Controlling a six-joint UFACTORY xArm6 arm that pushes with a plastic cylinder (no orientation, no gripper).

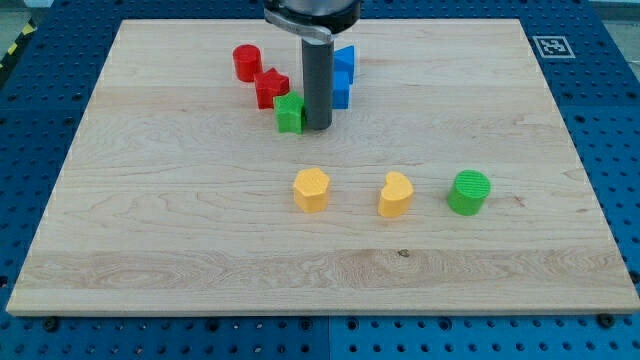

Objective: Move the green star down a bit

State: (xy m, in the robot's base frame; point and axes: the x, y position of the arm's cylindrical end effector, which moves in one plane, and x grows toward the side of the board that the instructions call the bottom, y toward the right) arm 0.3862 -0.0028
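1. You are looking at a pale wooden board [200, 230] lying on a blue perforated counter [40, 120]; the board is bearing no brand or readable writing.
2. A black-and-white square marker tag [549, 45] is sitting at the board's top right corner in the view; it is showing a pattern, not letters.
3. My tip [318, 126] is resting on the board just beside the small green star block [289, 114], on its right side in the view. There is no hand here, only the dark rod, so nothing is being grasped.
4. The green star is sitting in the board's upper middle, just below the red star block [270, 88].
5. A red cylinder block [246, 62] is standing up-left of the red star.
6. Blue blocks [342, 75] are partly hiding behind the rod; you cannot tell their shape.
7. Lower down, two yellow blocks [311, 189] [395, 194] and a green cylinder block [468, 192] are lining up in a row, well apart from the tip.
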